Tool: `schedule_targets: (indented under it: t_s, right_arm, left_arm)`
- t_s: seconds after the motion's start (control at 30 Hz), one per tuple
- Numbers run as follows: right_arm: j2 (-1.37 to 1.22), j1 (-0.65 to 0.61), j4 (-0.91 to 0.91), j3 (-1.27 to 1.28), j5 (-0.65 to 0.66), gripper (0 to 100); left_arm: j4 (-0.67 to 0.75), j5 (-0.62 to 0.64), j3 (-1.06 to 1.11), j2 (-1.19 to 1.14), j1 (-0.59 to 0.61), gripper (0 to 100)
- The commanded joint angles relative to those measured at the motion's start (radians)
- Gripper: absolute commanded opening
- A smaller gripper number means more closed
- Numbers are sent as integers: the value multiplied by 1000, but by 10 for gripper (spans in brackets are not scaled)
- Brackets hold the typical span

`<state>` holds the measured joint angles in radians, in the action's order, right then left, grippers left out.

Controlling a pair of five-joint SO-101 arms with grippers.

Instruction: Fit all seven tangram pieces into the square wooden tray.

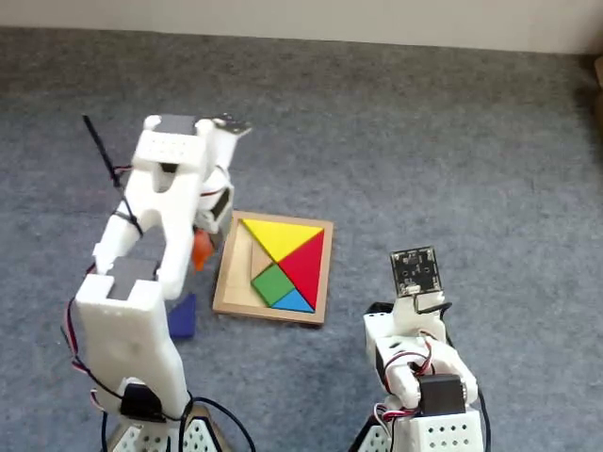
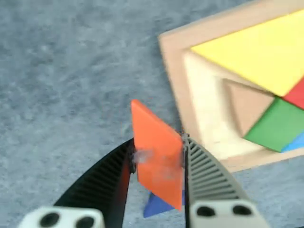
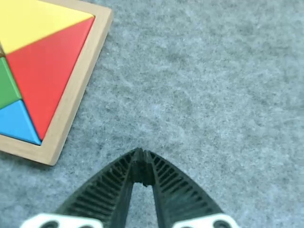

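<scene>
Because the orange piece (image 2: 156, 161) is clamped on edge, nearly upright, in the left end effector (image 2: 159, 142), just outside the left rim of the square wooden tray (image 1: 223, 273) at centre-left of the high view, the main risk I see is a bad landing. Let go at that tilt, it could fall across the rim or stand wedged in the bare strip (image 2: 204, 109) along the tray's left side instead of lying flat. That strip looks narrow, and the orange piece seems to be the parallelogram, so a small error in turn could jam a corner against the tan triangle (image 2: 249, 107) or push the green piece (image 1: 271, 282), the yellow triangle (image 1: 280, 235), the red triangle (image 1: 306, 259) and the light blue piece (image 1: 294, 301) out of line. The tray rests loose, so a sideways shove may slide it. The dark blue piece (image 1: 182, 315) lies outside, lower left of the tray and close under the left arm, where it could be knocked. The right end effector (image 3: 141, 168) has its jaws together on nothing, over bare cloth off the tray's lower right corner. The table (image 1: 452, 141) wears a grey felt-like cover, and a pale wall strip (image 1: 311, 19) runs along the top of the high view
</scene>
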<state>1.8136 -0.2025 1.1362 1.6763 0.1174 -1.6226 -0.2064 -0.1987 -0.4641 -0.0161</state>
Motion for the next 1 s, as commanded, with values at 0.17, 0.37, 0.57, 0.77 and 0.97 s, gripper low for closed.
schedule_targets:
  t_s: [0.17, 0.37, 0.57, 0.77, 0.97]
  right_arm:
    - [10, 10, 7, 107, -5, 5]
    - [10, 10, 7, 107, -5, 5]
    - [10, 10, 7, 107, -5, 5]
    - [10, 10, 7, 107, -5, 5]
    - [10, 10, 7, 107, -5, 5]
  left_arm:
    - [-15, 153, -50, 7, -147, 66]
    - [52, 207, -35, -2, -173, 70]
    - [68, 227, -28, -1, -177, 165]
    - [69, 227, -30, -1, -174, 242]
    - [63, 226, -36, 8, -168, 242]
